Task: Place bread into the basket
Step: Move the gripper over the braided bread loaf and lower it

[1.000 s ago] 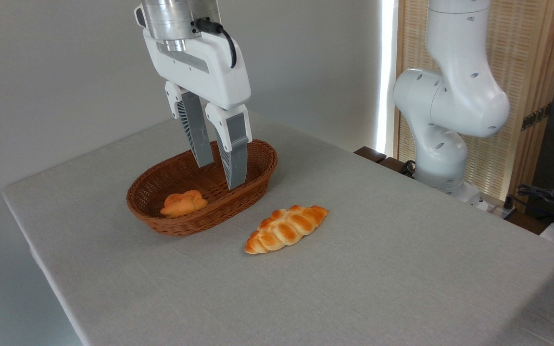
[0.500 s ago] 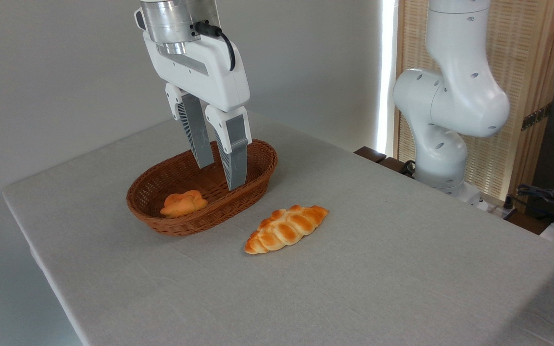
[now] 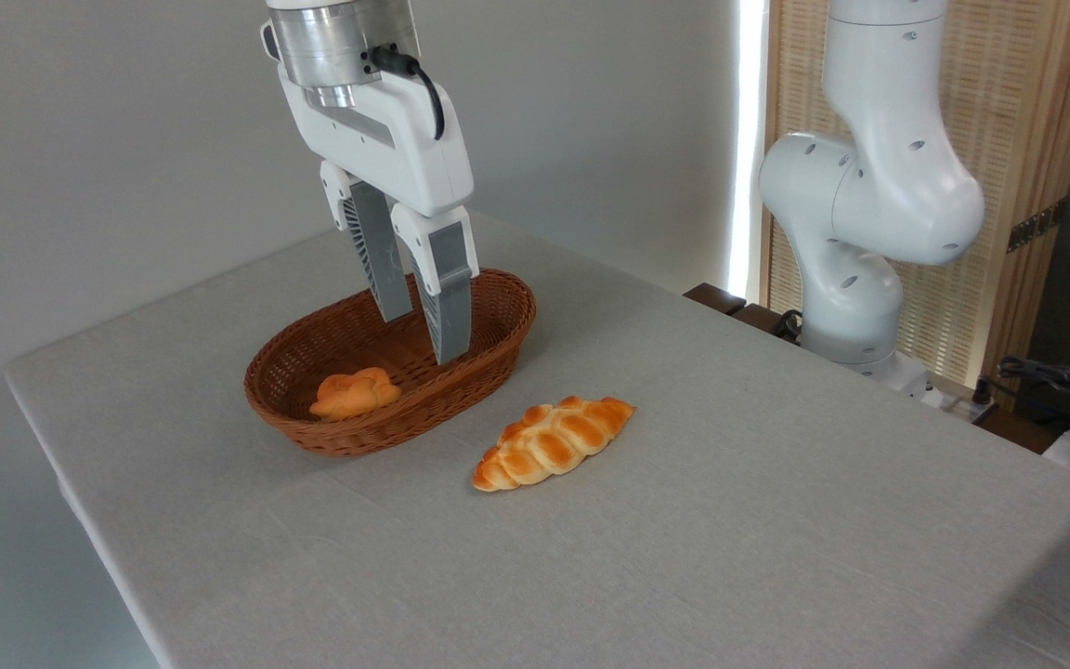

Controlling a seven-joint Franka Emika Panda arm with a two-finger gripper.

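A table (image 3: 776,557) draped in pale grey cloth fills most of the room before me, and everything on it can be placed by the basket (image 3: 498,348), the oval brown wicker one sitting toward the far left part of the cloth. Off to the right of the basket, past the table's far edge, the white arm (image 3: 869,204) rises from its base and leaves the top of the view; its wrist comes back down directly above the basket. The gripper (image 3: 424,339) hangs over the basket's right half, its grey fingers (image 3: 450,307) pointing down (whether the tips dip below the rim is hard to judge from here). The fingers stand fully open and hold nothing. The bread (image 3: 554,443), a long braided golden loaf, lies flat on the cloth just in front of and to the right of the basket, near it but not touching, angled so its far end points up and right. Inside the basket, at its left end, rests a small knotted orange bun (image 3: 354,393).
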